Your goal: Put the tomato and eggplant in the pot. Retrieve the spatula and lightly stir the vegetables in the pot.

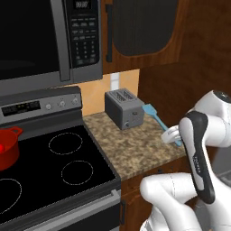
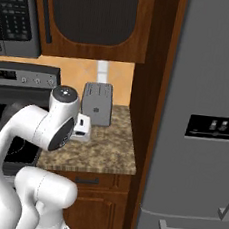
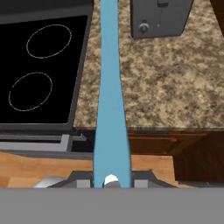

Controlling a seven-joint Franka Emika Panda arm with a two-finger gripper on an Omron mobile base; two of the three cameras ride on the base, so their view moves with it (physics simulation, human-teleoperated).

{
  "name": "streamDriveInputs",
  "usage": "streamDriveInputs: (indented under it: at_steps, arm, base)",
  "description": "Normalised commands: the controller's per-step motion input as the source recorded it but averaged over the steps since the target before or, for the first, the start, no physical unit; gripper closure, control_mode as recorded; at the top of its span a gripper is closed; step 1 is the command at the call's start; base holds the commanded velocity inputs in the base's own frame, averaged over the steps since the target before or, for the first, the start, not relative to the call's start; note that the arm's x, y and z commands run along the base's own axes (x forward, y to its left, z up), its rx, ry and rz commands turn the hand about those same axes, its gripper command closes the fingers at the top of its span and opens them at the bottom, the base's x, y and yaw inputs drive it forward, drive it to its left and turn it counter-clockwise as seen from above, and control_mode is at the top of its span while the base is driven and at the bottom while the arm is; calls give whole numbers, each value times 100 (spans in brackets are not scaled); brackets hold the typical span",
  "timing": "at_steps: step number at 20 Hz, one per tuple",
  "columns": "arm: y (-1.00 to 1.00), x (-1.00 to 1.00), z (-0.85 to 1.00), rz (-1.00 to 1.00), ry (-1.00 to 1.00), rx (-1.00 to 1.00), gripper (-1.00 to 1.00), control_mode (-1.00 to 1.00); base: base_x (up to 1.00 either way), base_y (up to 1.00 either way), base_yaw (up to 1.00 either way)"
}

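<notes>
My gripper (image 3: 112, 181) is shut on the light blue spatula (image 3: 111, 100), whose long handle runs straight up the hand view from between the fingers. In the left base view the spatula (image 1: 153, 115) slants over the counter beside the toaster, blade toward the wall, and my gripper (image 1: 173, 135) holds its near end, partly hidden by my forearm. The red pot (image 1: 8, 149) sits on the stove at the far left, cut by the frame edge. A bright red round shape, likely the tomato (image 1: 1, 147), shows inside it. The eggplant is out of view.
A grey toaster (image 1: 124, 108) stands at the back of the speckled counter (image 1: 135, 149). The black stovetop (image 1: 54, 171) lies to the left, under a microwave (image 1: 45, 36). Right of the counter (image 2: 102, 150) stand a wooden panel and a grey fridge (image 2: 198, 146).
</notes>
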Motion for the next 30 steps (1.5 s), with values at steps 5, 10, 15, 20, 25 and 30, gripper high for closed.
streamDriveInputs:
  at_steps: [5,10,15,20,25,30]
  arm:
    - [0,0,0,0,0,0,100,-100]
    - [0,-7,0,0,0,0,100,100]
    - [0,0,0,0,0,0,100,100]
    - [0,0,0,0,0,0,100,100]
    - [0,0,0,0,0,0,100,100]
    - [0,0,0,0,0,0,100,100]
  base:
    - [0,0,0]
    - [-24,26,5]
    - [-49,100,44]
    - [-40,100,54]
    - [43,92,26]
    - [62,68,-13]
